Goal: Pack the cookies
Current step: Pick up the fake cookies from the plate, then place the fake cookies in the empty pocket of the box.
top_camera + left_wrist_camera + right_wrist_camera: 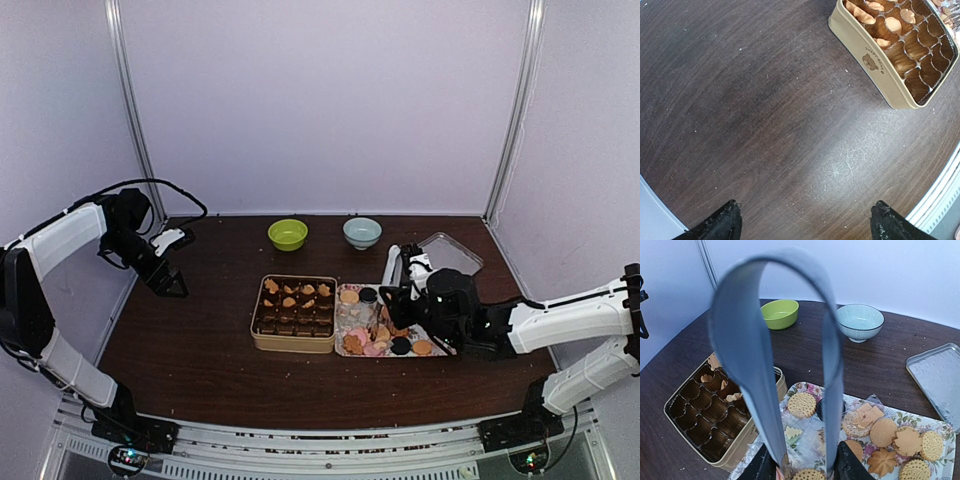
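Cookies (883,432) crowd the floral tray (905,417) beside the tan tin (745,447), which holds a few; right gripper (807,465) pinches grey-blue tongs (745,355) over them, left gripper (807,222) spread wide above the table (765,125).

We identify this site as a robotics lab test cell. A dark wood-grain table (200,340) is enclosed by plain pale panels (320,100) set between aluminium posts (130,110). A left arm (62,238) and a right arm (570,318) are mounted on a metal rail (330,445) at the near edge. A cable (165,185) runs exposed over the left arm.
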